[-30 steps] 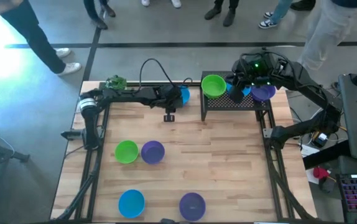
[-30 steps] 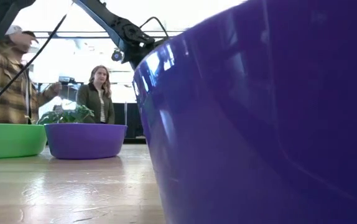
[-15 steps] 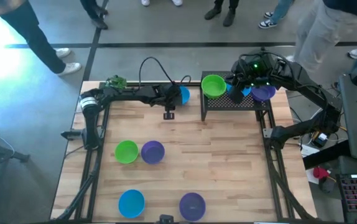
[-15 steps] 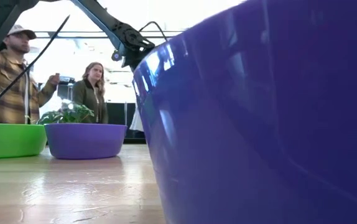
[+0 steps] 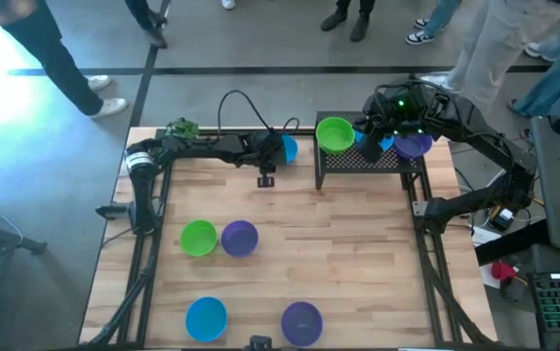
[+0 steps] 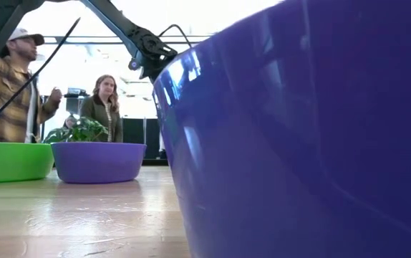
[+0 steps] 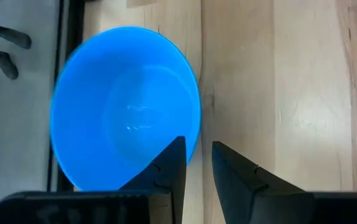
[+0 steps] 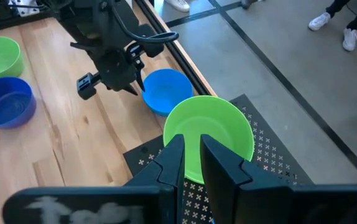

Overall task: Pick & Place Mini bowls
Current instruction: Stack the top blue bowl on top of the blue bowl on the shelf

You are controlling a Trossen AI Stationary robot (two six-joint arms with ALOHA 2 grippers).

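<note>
Blue bowls: three; one at the table's far edge, left gripper at its rim.
Green bowls: two; one on black rack, below right gripper.
Purple bowls: three.

Far edge: one mini bowl left of the rack.
On rack: three bowls.
Mid table: two bowls touching.
Near edge: two bowls apart.

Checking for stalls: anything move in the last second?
Arms and bowls: no visible change. The left gripper stays at the blue bowl's rim, the right gripper at the green bowl on the black perforated stand. Only the people behind the table shifted.
</note>
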